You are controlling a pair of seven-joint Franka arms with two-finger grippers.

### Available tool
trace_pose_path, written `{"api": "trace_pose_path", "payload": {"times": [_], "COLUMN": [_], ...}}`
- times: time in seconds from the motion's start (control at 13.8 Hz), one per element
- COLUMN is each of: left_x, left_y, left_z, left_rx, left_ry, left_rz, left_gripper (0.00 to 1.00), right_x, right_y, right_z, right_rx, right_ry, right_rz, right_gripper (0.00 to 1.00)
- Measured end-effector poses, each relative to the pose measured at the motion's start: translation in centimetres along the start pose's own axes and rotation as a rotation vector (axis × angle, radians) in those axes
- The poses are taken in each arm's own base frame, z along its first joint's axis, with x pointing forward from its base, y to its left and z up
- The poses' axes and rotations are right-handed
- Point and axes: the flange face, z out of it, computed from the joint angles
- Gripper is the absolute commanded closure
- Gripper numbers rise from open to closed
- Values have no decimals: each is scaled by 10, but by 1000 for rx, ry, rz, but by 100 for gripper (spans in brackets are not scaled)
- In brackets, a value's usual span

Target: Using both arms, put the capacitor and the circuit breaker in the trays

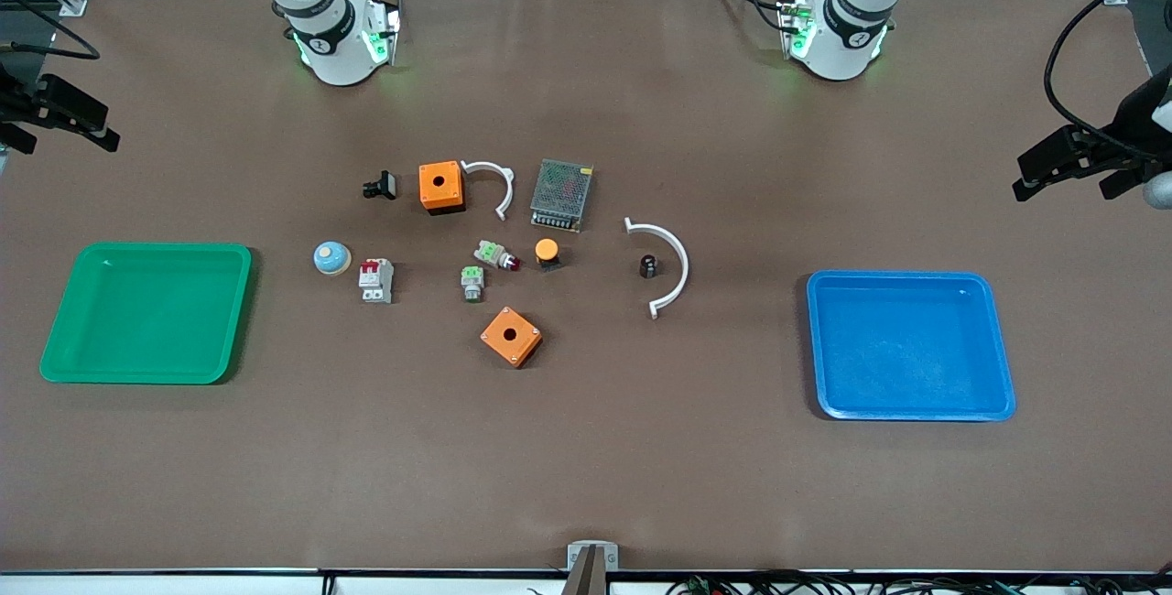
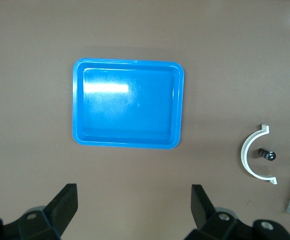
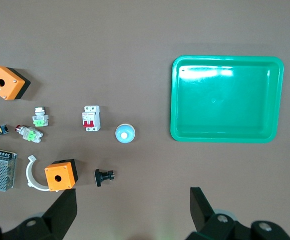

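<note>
The capacitor (image 1: 648,265) stands inside the curve of a white arc-shaped part (image 1: 673,265), toward the left arm's end of the cluster; it also shows in the left wrist view (image 2: 266,153). The circuit breaker (image 1: 376,280) lies beside a blue-and-cream dome button, toward the right arm's end; it also shows in the right wrist view (image 3: 91,118). My left gripper (image 2: 135,200) is open and empty, high over bare table beside the blue tray (image 2: 78,100). My right gripper (image 3: 133,202) is open and empty, high over bare table near the black clip-shaped part (image 3: 104,176).
The green tray (image 1: 146,377) and the blue tray (image 1: 916,412) sit at the two ends of the table. In the middle lie two orange boxes (image 1: 441,187), a metal power supply (image 1: 561,195), another white arc, two green-topped switches (image 1: 472,283) and an orange-capped button (image 1: 548,252).
</note>
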Motion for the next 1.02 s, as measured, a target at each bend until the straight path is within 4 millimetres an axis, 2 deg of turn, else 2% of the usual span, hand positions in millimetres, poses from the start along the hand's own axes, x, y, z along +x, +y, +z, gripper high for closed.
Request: {"api": "trace_pose_path", "payload": {"times": [0.65, 0.87, 1.02], "left_x": [0, 4, 9], "left_y": [5, 14, 41], "left_z": [3, 18, 42], "left_rx": [0, 3, 7], "left_ry": [-7, -38, -79], "left_rz": [8, 5, -1], "left_gripper": [0, 0, 0], "right_x": [0, 1, 8], "right_y": [0, 2, 5], "right_z": [0, 1, 13], "right_rx": [0, -2, -6], "right_ry": [0, -2, -22], "right_rz": [0, 3, 9], "right_gripper": [0, 0, 0]}}
